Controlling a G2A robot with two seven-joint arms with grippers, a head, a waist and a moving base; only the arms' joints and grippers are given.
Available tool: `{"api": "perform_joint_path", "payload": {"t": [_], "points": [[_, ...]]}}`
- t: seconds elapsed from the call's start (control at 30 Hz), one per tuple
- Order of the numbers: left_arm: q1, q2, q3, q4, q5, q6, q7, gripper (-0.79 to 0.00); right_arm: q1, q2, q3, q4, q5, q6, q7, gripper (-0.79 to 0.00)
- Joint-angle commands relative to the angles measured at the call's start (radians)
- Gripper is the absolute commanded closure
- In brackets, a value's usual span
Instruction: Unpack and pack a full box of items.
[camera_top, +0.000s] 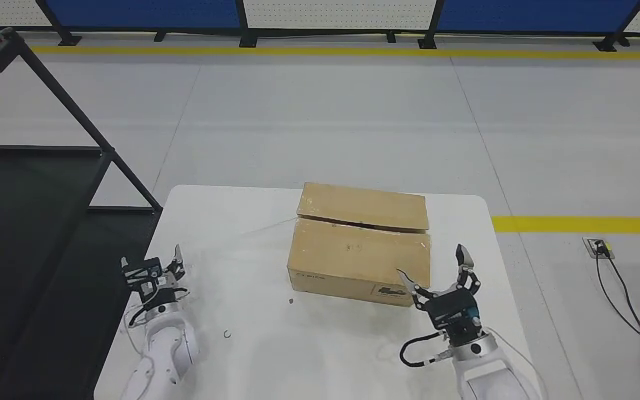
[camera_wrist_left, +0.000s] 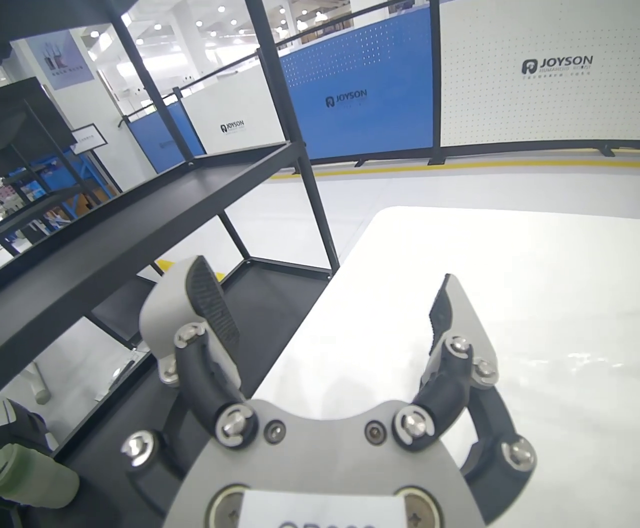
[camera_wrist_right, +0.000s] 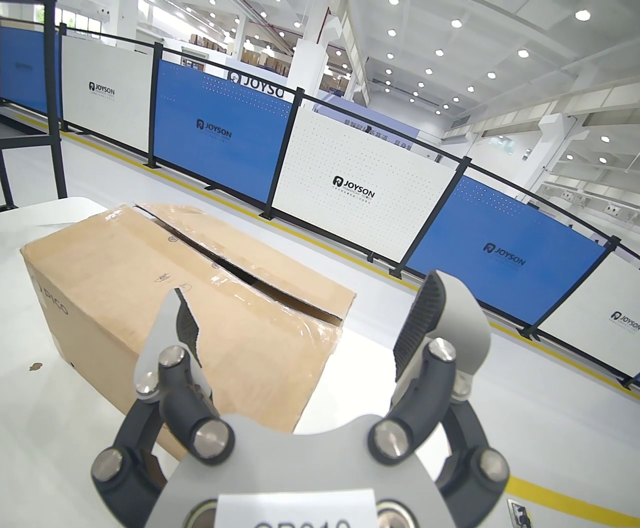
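Note:
A closed cardboard box (camera_top: 360, 245) sits on the white table (camera_top: 230, 230), its two top flaps meeting at a dark slit with clear tape over it. In the right wrist view the box (camera_wrist_right: 165, 280) lies just ahead of my right gripper (camera_wrist_right: 307, 305), whose fingers stand open and empty near the box's front right corner. From above, the right gripper (camera_top: 438, 272) is beside that corner. My left gripper (camera_top: 152, 268) sits near the table's left edge, far from the box. Its fingers are open with nothing between them (camera_wrist_left: 330, 295).
A black metal shelf rack (camera_top: 50, 200) stands close against the table's left side (camera_wrist_left: 150, 210). A small dark scrap (camera_top: 228, 334) lies on the table in front. Grey floor with a yellow line (camera_top: 560, 224) and blue and white panels surround the table.

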Motion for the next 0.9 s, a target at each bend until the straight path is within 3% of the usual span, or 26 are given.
{"api": "perform_joint_path", "payload": {"t": [0.0, 0.23, 0.43, 0.67, 0.87], "points": [[0.005, -0.001, 0.004, 0.003, 0.007, -0.011, 0.003, -0.785, 0.000, 0.000, 0.000, -0.001, -0.001, 0.000, 0.003, -0.785], [0.036, -0.005, 0.039, -0.055, 0.046, -0.115, 0.044, -0.785, 0.006, 0.001, -0.009, -0.004, -0.007, -0.003, 0.010, -0.785], [0.019, 0.017, 0.085, -0.090, 0.253, -0.355, -0.088, -0.785, 0.006, 0.002, -0.014, -0.003, -0.012, -0.002, 0.006, -0.785], [-0.079, 0.017, 0.132, -0.045, 0.323, -0.483, -0.176, -0.785, -0.023, 0.004, 0.003, -0.005, 0.003, 0.016, -0.015, -0.785], [-0.180, 0.007, 0.156, 0.055, 0.312, -0.519, -0.207, -0.785, -0.055, 0.006, 0.022, -0.009, 0.020, 0.028, -0.035, -0.785]]}}
